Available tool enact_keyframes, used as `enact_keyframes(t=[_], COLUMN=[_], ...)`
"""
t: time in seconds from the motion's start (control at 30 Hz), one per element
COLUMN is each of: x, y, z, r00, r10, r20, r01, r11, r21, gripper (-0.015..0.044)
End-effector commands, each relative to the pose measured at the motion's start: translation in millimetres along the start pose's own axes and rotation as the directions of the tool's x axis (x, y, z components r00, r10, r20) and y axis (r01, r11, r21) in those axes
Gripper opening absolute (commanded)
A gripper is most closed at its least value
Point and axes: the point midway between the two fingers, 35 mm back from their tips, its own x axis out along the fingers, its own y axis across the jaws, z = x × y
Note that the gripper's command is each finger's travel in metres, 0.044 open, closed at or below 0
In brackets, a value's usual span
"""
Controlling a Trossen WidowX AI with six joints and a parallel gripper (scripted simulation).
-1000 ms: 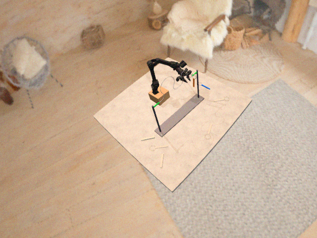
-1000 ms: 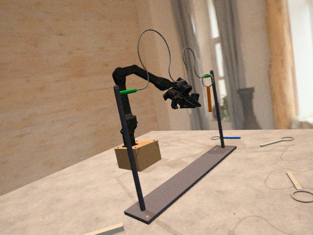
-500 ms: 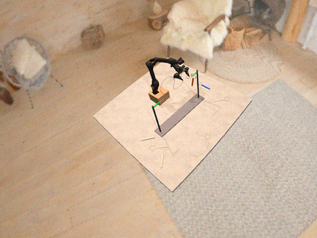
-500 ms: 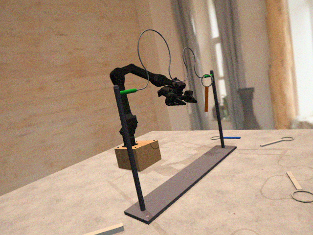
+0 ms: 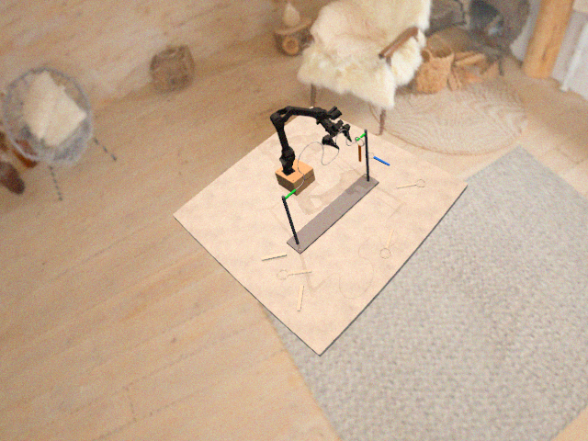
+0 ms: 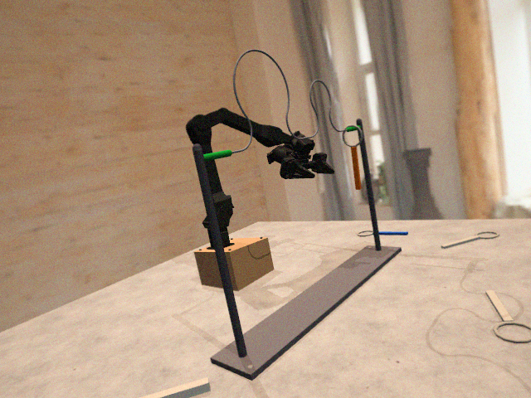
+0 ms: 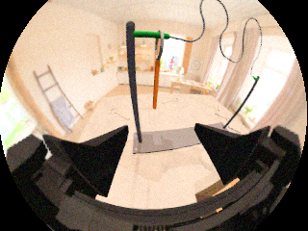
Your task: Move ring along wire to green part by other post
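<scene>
The ring (image 6: 352, 146) hangs around the green part (image 6: 348, 128) (image 7: 144, 34) next to the far post (image 5: 367, 159) (image 6: 369, 188) (image 7: 134, 82). Its orange handle (image 5: 359, 152) (image 6: 356, 167) (image 7: 156, 84) points down, beside the post and apart from it. My gripper (image 5: 344, 143) (image 6: 323, 174) (image 7: 163, 128) is open and empty, set back from the handle on the arm's side. In the wrist view the handle stands beyond the gap between the fingertips. The thin grey wire (image 6: 287, 94) loops up and down to the other green part (image 5: 290, 193) (image 6: 217, 154) by the near post (image 5: 289, 220) (image 6: 221, 252).
The grey wire's low bend passes close to the wrist in the exterior view; whether they are apart is hard to tell. A grey base plate (image 5: 332, 213) (image 6: 309, 303) joins the posts. A blue-handled ring (image 5: 381, 161) (image 6: 393, 233) and several pale rings and sticks lie on the table.
</scene>
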Motion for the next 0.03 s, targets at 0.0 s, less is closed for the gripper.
enact_keyframes(t=[0.0], x=[-0.2], y=[-0.5], z=[0.7], r00=[1.0], r10=[-0.002], r20=[0.004], r01=[0.002], r11=[1.0], r21=[0.005], gripper=[0.044])
